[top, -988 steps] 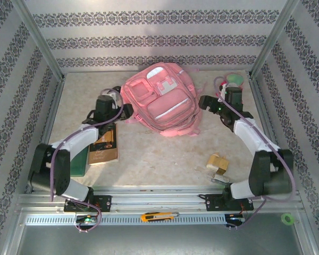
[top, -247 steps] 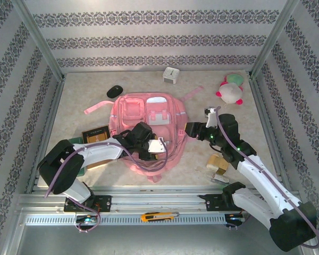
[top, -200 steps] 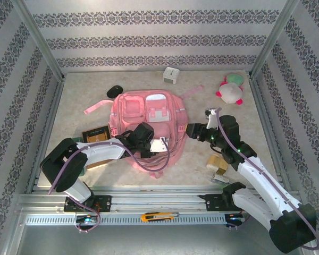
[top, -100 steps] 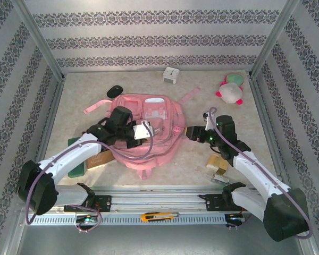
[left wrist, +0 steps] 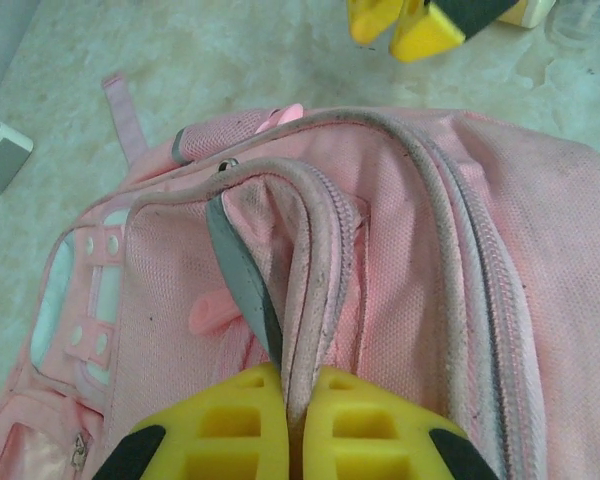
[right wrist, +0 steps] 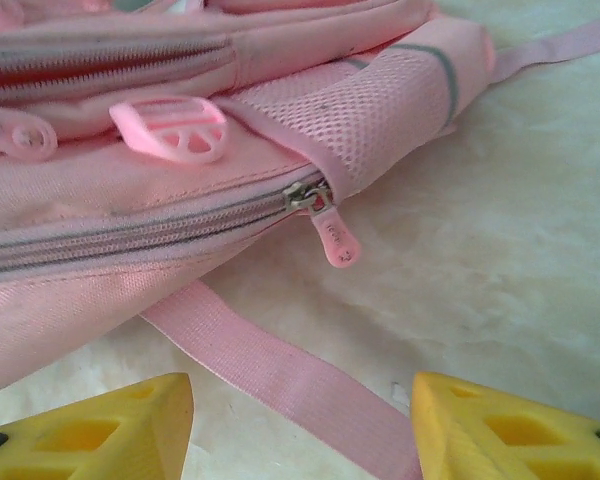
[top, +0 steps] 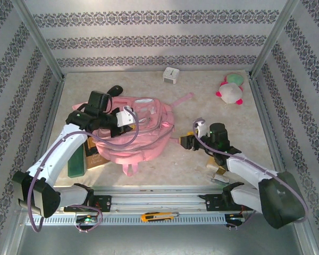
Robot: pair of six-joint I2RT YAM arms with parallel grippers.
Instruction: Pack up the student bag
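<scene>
The student bag, a big pink backpack, lies left of the table's middle with its near side bunched up. My left gripper is over its top; in the left wrist view it is shut on a raised fold of the bag's pale zip trim. My right gripper sits low at the bag's right edge. In the right wrist view it stands open, straddling a pink strap on the table, with a pink zipper pull a little beyond its fingertips.
A plush toy lies at the back right, with a white box at the back and a black mouse behind the bag. A brown book and a green book lie front left. Wooden blocks sit under the right forearm.
My left arm has swung left and back, dragging the gripped bag left with it. My right gripper has followed leftward, staying low at the bag's right side.
</scene>
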